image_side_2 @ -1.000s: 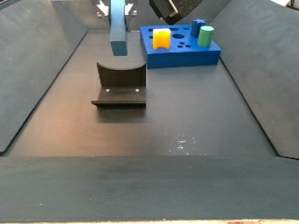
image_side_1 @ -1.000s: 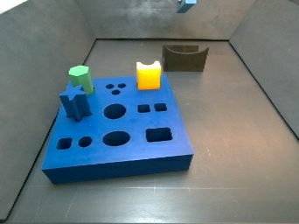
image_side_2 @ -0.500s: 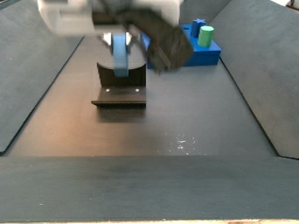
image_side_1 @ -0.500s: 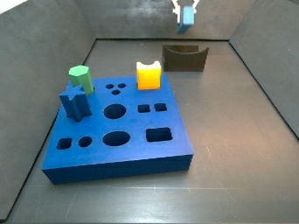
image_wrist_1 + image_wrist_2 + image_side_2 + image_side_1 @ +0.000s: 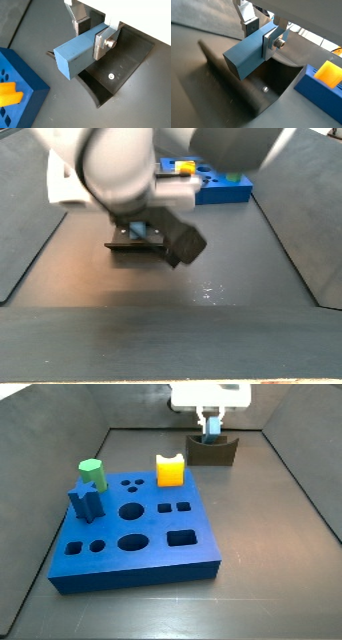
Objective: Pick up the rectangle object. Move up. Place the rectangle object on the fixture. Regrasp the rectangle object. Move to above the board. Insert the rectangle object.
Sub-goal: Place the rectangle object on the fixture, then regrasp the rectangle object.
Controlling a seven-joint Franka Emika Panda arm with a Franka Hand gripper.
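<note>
We are seeing the board (image 5: 134, 524) lying at the left in a side view, with a yellow block (image 5: 170, 470) standing on its far edge. Rightward, the end effector (image 5: 211, 422) is gripping the rectangle object (image 5: 213, 426), holding it at a slant just above the fixture (image 5: 213, 451); both wrist views are showing its fingers (image 5: 101, 42) clamping the bar.

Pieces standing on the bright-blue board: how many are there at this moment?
3. A yellow notched block at the board's far edge, a green hexagonal peg and a dark blue star-shaped peg along its left side. The gripper holds the grey-blue bar over the fixture.
</note>
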